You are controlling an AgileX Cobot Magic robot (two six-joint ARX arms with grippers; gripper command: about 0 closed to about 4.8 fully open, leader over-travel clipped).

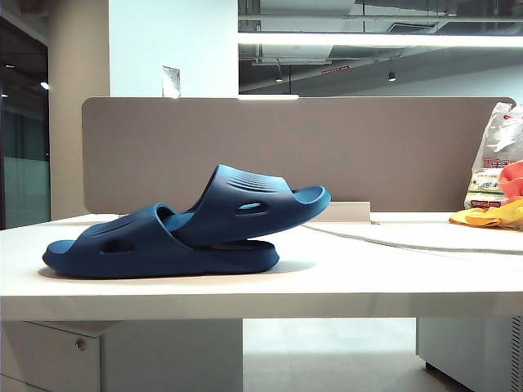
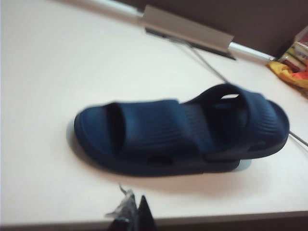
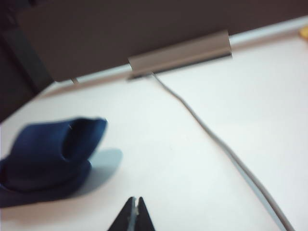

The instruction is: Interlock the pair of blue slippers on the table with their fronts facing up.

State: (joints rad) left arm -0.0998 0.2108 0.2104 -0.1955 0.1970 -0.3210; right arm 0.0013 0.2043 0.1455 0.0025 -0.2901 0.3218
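I see both tools, left point(image 2: 137, 209) and right point(image 3: 134, 211), pinched together, empty, above the bench point(image 1: 368, 273); blue slippers point(image 1: 188, 233) sit interlocked

A long fluorescent ceiling light point(image 1: 380, 39) is glowing above a grey-brown fabric divider panel point(image 1: 294, 151), while a pale square pillar point(image 1: 172, 47) is standing behind it. Dark glass windows point(image 1: 23, 114) are lining the far left; a white drawer cabinet point(image 1: 57, 355) is sitting below.

Exterior camera sits level with the table point(image 1: 327, 286) edge, facing the divider point(image 1: 368, 155); both wrist cameras look down, sharing the slippers point(image 2: 183, 132).
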